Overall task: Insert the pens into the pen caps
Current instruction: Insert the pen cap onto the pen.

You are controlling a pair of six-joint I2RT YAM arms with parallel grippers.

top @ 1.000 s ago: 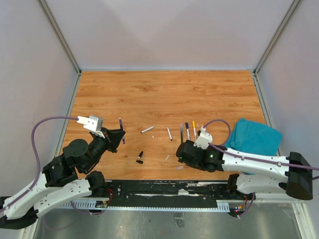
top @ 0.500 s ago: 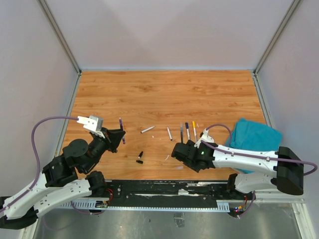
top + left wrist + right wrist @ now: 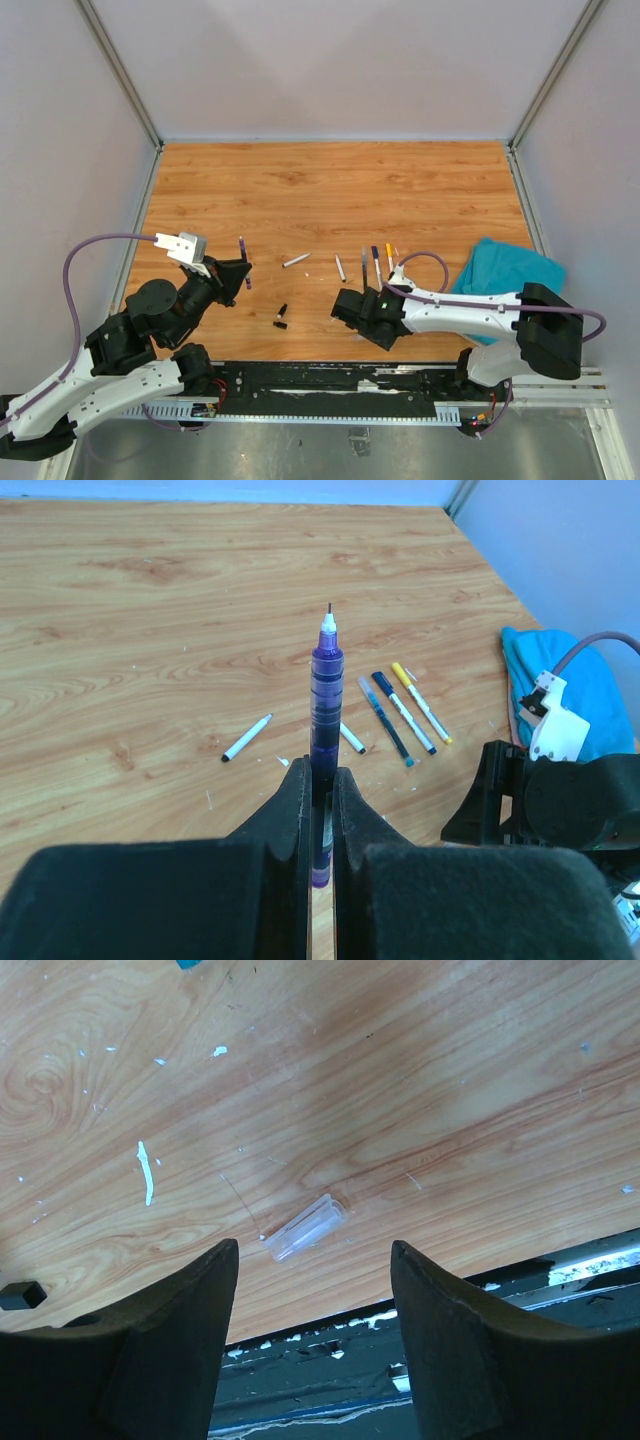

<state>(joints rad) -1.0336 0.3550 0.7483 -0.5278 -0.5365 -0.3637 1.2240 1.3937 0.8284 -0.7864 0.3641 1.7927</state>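
Note:
My left gripper (image 3: 238,277) (image 3: 322,780) is shut on a purple pen (image 3: 243,254) (image 3: 326,695) that points away from me, tip bare. Several other pens lie in the table's middle: a white one (image 3: 296,260) (image 3: 246,737), a short white one (image 3: 340,267), a grey one (image 3: 365,266), a dark one (image 3: 376,263) (image 3: 392,716) and a yellow one (image 3: 390,258) (image 3: 421,702). A black pen cap (image 3: 281,317) (image 3: 20,1295) lies near the front edge. My right gripper (image 3: 348,309) (image 3: 313,1260) is open, low over a clear pen cap (image 3: 303,1228) lying between its fingers, untouched.
A teal cloth (image 3: 512,275) (image 3: 560,670) lies at the right. The table's front edge and a black rail (image 3: 400,1360) run just below the clear cap. White scraps (image 3: 147,1172) dot the wood. The right arm (image 3: 560,800) shows in the left wrist view.
My right arm has swung left along the front edge, its gripper now nearer the table's middle. The left arm and its purple pen have not moved.

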